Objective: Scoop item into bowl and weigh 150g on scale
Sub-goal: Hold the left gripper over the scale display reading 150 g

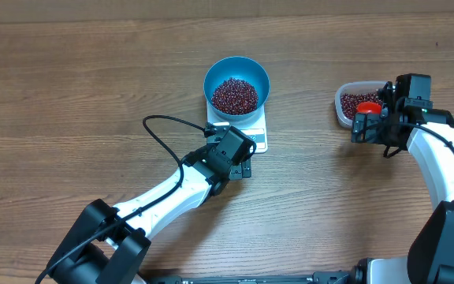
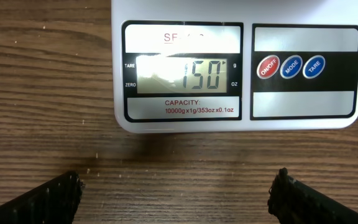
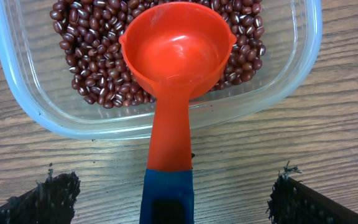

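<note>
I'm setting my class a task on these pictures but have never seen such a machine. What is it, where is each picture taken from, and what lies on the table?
It is a robot with two arms, each ending in a two-finger hand. One picture looks down from above; the others come from a camera on each wrist. On the table a blue bowl of red beans stands on a white scale reading 150. The left hand is open before it. A clear tub holds more beans and an empty red scoop. The right hand is open either side of its handle, gripping nothing.
</note>
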Robot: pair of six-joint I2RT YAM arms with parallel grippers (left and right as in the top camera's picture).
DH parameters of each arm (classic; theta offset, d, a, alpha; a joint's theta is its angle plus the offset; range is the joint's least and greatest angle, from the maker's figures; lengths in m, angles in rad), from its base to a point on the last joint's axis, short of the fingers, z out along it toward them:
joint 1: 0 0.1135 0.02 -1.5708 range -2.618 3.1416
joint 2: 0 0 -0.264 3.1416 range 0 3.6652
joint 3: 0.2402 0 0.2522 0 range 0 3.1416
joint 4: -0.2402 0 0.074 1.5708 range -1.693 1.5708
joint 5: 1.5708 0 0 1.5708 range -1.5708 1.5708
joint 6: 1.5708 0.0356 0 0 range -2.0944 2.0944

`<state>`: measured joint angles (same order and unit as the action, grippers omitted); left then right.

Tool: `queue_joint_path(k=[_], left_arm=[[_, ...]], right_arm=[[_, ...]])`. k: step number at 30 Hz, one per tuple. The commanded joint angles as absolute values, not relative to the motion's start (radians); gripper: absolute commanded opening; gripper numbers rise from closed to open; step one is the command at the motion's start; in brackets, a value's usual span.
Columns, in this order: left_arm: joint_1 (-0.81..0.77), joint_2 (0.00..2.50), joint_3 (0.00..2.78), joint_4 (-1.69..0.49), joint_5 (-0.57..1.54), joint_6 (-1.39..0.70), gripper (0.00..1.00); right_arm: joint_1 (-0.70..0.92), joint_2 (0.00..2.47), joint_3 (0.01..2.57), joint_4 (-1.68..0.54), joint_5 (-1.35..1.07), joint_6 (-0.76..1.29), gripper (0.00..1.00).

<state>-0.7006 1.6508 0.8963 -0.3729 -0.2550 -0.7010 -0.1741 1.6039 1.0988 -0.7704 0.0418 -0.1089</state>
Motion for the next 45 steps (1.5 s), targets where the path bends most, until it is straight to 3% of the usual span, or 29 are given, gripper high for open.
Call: queue_joint_path(k=[1,45], left_arm=[[-0.699,1.662,0.902,-0.369,-0.257,-0.712,0.99],[-0.699,1.660,0.902,-0.347,-0.249,-0.707,1.00]], right_arm=[[-0.170,1.607,1.093,-0.765,0.051,-0.113,1.00],[-0.170,1.607,1.093,-0.765,0.051,-0.113,1.00]])
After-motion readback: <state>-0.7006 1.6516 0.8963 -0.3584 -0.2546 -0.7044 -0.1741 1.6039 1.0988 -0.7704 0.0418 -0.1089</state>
